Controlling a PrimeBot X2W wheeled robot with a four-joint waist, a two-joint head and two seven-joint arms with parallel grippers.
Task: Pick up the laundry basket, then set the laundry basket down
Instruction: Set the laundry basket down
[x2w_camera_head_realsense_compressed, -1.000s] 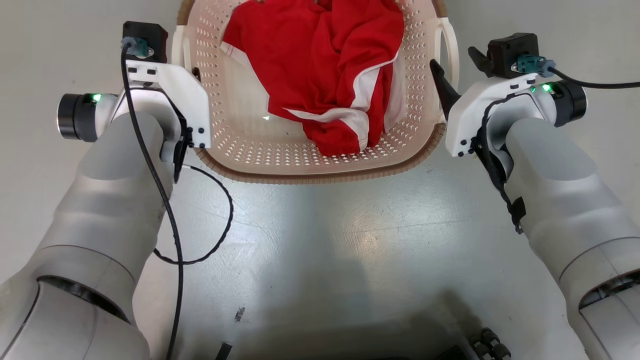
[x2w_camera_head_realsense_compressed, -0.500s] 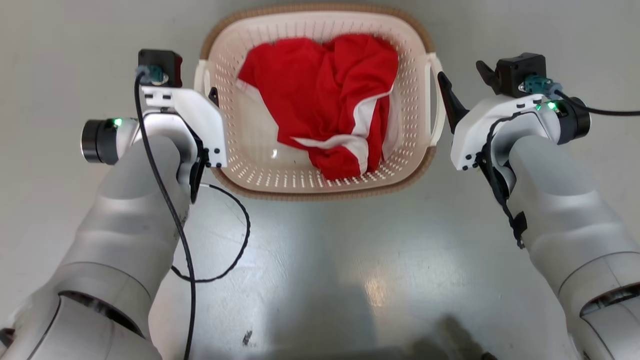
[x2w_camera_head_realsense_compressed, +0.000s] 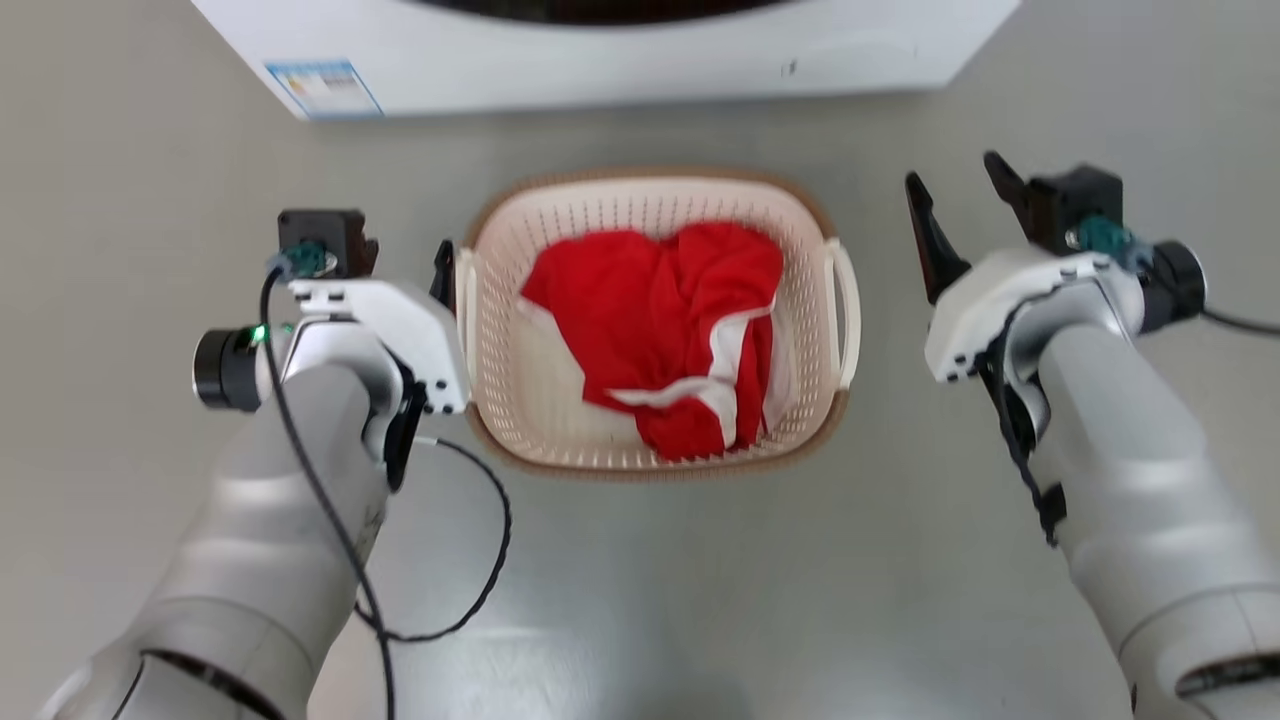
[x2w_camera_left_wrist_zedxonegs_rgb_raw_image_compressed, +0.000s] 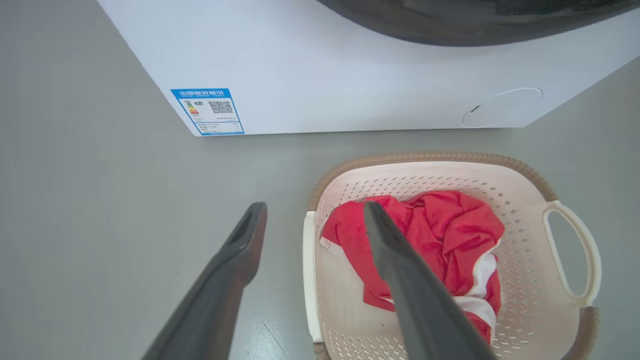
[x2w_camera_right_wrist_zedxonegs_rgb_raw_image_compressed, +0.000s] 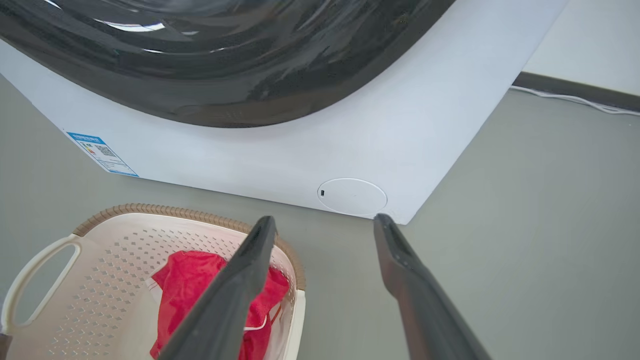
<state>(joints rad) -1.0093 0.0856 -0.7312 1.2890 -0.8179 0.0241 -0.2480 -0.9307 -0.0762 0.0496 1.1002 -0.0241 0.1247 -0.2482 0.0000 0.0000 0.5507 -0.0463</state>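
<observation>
Clearly both sets of fingers gape wide, holding nothing: left gripper (x2w_camera_left_wrist_zedxonegs_rgb_raw_image_compressed: 315, 206) just beside the laundry basket (x2w_camera_head_realsense_compressed: 650, 212) at nine o'clock, right gripper (x2w_camera_head_realsense_compressed: 952, 170) apart at three o'clock.

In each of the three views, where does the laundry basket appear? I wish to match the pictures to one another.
Head view: the laundry basket is in the middle, with the white washer along the top edge.
Left wrist view: the basket is in the lower right, cut by the bottom edge.
Right wrist view: the basket is in the lower left corner.
Shared landmark: the blue label on the washer's front.
</observation>
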